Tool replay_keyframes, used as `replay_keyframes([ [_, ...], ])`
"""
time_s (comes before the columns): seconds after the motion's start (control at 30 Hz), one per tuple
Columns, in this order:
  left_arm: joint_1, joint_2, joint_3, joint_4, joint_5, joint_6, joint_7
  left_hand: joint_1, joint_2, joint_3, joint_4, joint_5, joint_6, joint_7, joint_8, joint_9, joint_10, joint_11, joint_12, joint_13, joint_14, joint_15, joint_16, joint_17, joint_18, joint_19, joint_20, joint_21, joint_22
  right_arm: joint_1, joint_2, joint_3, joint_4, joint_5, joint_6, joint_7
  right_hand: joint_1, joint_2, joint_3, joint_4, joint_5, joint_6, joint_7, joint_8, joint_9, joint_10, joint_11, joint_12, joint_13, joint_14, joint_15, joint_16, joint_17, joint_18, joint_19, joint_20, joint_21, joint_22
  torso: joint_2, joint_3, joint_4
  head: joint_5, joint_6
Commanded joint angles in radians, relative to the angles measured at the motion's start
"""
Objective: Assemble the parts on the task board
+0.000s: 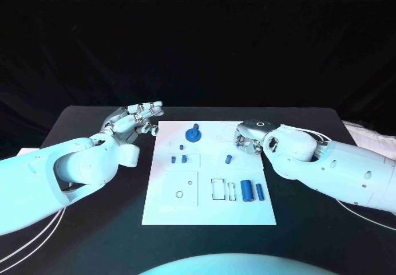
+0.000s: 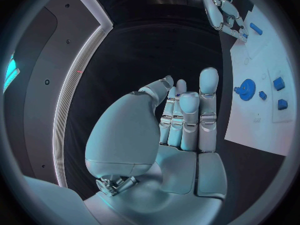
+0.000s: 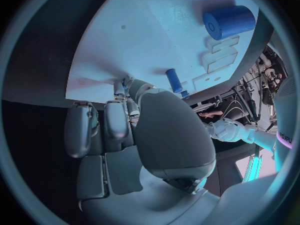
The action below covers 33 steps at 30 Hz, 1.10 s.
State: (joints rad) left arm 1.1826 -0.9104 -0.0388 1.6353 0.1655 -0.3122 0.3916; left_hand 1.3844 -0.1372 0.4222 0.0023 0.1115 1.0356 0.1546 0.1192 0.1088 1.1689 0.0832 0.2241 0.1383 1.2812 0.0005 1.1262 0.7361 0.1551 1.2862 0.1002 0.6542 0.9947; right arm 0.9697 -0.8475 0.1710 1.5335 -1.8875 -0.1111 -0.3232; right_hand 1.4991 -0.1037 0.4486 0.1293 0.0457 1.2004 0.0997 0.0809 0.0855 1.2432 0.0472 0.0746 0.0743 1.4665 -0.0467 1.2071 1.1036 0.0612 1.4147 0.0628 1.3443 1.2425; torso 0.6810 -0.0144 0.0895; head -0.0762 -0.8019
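The white task board [image 1: 210,209] lies in the middle of the table. On it are a blue round disc with a knob [image 1: 193,134] [image 2: 247,89], two small blue blocks [image 1: 179,159] [image 2: 279,83], a short blue peg [image 1: 229,157] [image 3: 174,80], a thick blue cylinder [image 1: 246,189] [image 3: 228,21] and a thinner one [image 1: 259,192]. My left hand [image 1: 136,118] [image 2: 184,115] hovers open off the board's far left corner, fingers straight, holding nothing. My right hand [image 1: 250,137] [image 3: 134,130] is curled at the board's far right edge, fingertips down by the board. I see a small blue piece in it.
Two empty rectangular slots [image 1: 218,189] sit beside the cylinders. A white square panel with holes [image 1: 182,186] covers the board's near left part. Black tabletop [image 1: 99,229] surrounds the board. Both forearms flank the board's sides.
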Motion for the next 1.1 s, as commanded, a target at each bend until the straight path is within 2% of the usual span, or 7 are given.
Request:
replay_keyframes([
  [0.03, 0.0, 0.002, 0.001, -0.001, -0.001, 0.02, 0.0, 0.01, 0.001, -0.001, -0.007, 0.005, 0.001, 0.002, 0.005, -0.002, -0.009, -0.001, 0.005, 0.001, -0.006, 0.0, -0.005, -0.001, 0.011, -0.003, 0.001, -0.005, -0.001, -0.006, 0.0, -0.005, 0.004, 0.007, -0.015, -0.003, -0.002, 0.008, 0.004, -0.003, 0.003, 0.008, -0.001, 0.0, 0.002, 0.015, -0.008, -0.003, -0.001, 0.039, 0.007, 0.007, 0.001, 0.01, 0.01, 0.0, 0.007, 0.003, 0.0, 0.0001, 0.0008, -0.001, 0.0],
  [0.3, 0.0, 0.003, 0.001, -0.006, -0.004, 0.02, -0.001, 0.012, 0.002, 0.0, -0.008, 0.005, 0.001, 0.003, 0.005, -0.002, -0.009, -0.001, 0.006, 0.001, -0.007, 0.0, -0.004, -0.001, 0.011, -0.003, 0.0, -0.007, -0.002, -0.006, -0.014, -0.001, 0.036, 0.007, -0.074, -0.027, -0.008, 0.007, 0.004, -0.004, 0.003, 0.008, 0.001, -0.001, 0.002, 0.015, -0.006, -0.006, -0.003, 0.039, 0.006, 0.006, -0.001, 0.01, 0.011, -0.001, 0.008, 0.004, 0.0, 0.0, -0.0006, -0.001, 0.0],
  [0.5, 0.0, 0.002, 0.001, -0.009, -0.005, 0.021, -0.002, 0.013, 0.002, 0.0, -0.008, 0.005, 0.001, 0.003, 0.005, -0.002, -0.01, -0.001, 0.007, 0.001, -0.007, 0.0, -0.005, -0.003, 0.011, -0.003, 0.0, -0.007, -0.002, -0.006, -0.033, 0.009, 0.068, 0.01, -0.094, -0.041, -0.012, 0.005, 0.004, -0.004, 0.003, 0.008, 0.002, -0.001, 0.003, 0.016, -0.005, -0.007, -0.004, 0.038, 0.007, 0.003, -0.004, 0.011, 0.011, -0.001, 0.008, 0.003, 0.0, 0.0004, -0.0012, -0.002, -0.002],
  [0.77, 0.0, 0.0, 0.001, -0.011, -0.005, 0.023, -0.001, 0.012, 0.003, -0.001, -0.008, 0.005, 0.001, 0.003, 0.005, -0.002, -0.01, -0.001, 0.007, 0.001, -0.007, 0.0, -0.004, -0.002, 0.011, -0.003, 0.0, -0.007, -0.002, -0.011, -0.048, 0.017, 0.133, 0.015, -0.117, -0.046, -0.015, 0.003, 0.005, -0.006, 0.003, 0.007, 0.004, -0.002, 0.003, 0.016, -0.004, -0.008, -0.005, 0.037, 0.008, 0.002, -0.006, 0.011, 0.011, -0.001, 0.008, 0.004, 0.0, 0.0005, -0.001, 0.007, -0.004],
  [1.03, 0.0, 0.0, 0.001, -0.014, -0.006, 0.025, 0.0, 0.012, 0.003, -0.001, -0.008, 0.005, 0.001, 0.003, 0.005, -0.002, -0.01, -0.001, 0.007, 0.001, -0.007, 0.0, -0.004, -0.002, 0.011, -0.003, 0.0, -0.007, -0.002, -0.033, -0.032, 0.023, 0.234, 0.032, -0.149, -0.031, -0.014, 0.003, 0.014, -0.015, 0.004, 0.005, 0.009, -0.005, 0.003, 0.015, 0.0, -0.011, -0.008, 0.036, 0.011, 0.004, -0.005, 0.01, 0.012, 0.0, 0.009, 0.005, 0.001, 0.0, 0.0009, 0.029, -0.004],
  [1.1, 0.0, 0.001, 0.001, -0.014, -0.006, 0.026, 0.0, 0.012, 0.003, -0.001, -0.008, 0.005, 0.001, 0.003, 0.005, -0.002, -0.01, -0.001, 0.007, 0.001, -0.007, 0.0, -0.004, -0.002, 0.011, -0.003, 0.0, -0.007, -0.002, -0.037, -0.021, 0.023, 0.258, 0.039, -0.148, -0.025, -0.014, 0.004, 0.015, -0.016, 0.004, 0.005, 0.009, -0.006, 0.003, 0.015, 0.0, -0.011, -0.008, 0.036, 0.011, 0.004, -0.004, 0.01, 0.012, 0.0, 0.009, 0.005, 0.001, -0.0015, 0.0019, 0.038, -0.005],
])
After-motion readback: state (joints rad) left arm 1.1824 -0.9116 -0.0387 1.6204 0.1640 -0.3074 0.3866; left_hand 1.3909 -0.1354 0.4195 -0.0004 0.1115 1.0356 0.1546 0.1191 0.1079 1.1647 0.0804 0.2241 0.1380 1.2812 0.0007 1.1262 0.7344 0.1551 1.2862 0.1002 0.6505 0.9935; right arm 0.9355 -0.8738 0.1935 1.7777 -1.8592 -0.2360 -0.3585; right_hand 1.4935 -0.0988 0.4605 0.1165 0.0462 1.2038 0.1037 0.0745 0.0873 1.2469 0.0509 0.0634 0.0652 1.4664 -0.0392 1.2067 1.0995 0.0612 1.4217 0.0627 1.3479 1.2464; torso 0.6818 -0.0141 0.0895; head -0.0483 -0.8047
